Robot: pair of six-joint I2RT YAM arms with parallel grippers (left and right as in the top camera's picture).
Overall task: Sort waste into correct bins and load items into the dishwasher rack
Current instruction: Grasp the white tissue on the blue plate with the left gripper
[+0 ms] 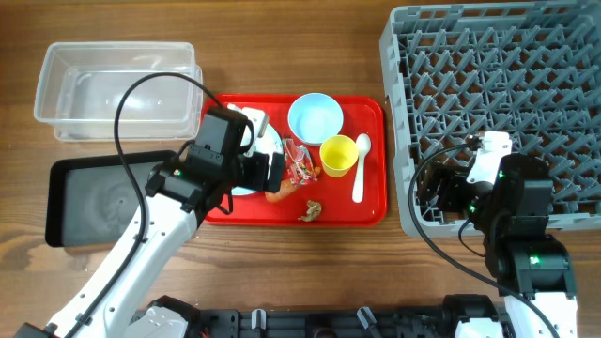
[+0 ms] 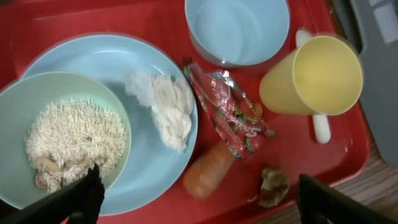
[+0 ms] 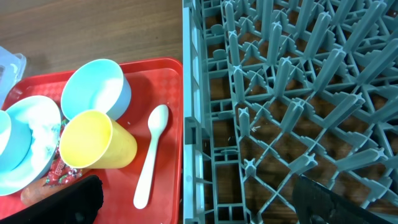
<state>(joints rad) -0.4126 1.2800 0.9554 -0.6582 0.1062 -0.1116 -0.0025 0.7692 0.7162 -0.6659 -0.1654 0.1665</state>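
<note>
My left gripper [image 2: 199, 193] hangs open over the red tray, its fingers over the plate, left of the carrot [image 2: 208, 171] and brown lump [image 2: 273, 185]. On the pale blue plate [image 2: 93, 62] lie crumpled tissue [image 2: 165, 106] and a bowl [image 2: 18, 112] of rice [image 2: 74, 137]. The red wrapper [image 2: 230, 115] lies beside the plate. An empty blue bowl [image 1: 315, 117], the yellow cup [image 1: 338, 155] and the white spoon [image 1: 360, 169] stand further right. My right gripper [image 3: 196, 199] is open and empty above the grey dishwasher rack's [image 1: 498, 103] left front edge.
The clear tub [image 1: 117, 89] sits at the back left and the black tray [image 1: 103, 197] in front of it, both left of the red serving tray [image 1: 371, 211]. The rack stands close against the red tray's right side.
</note>
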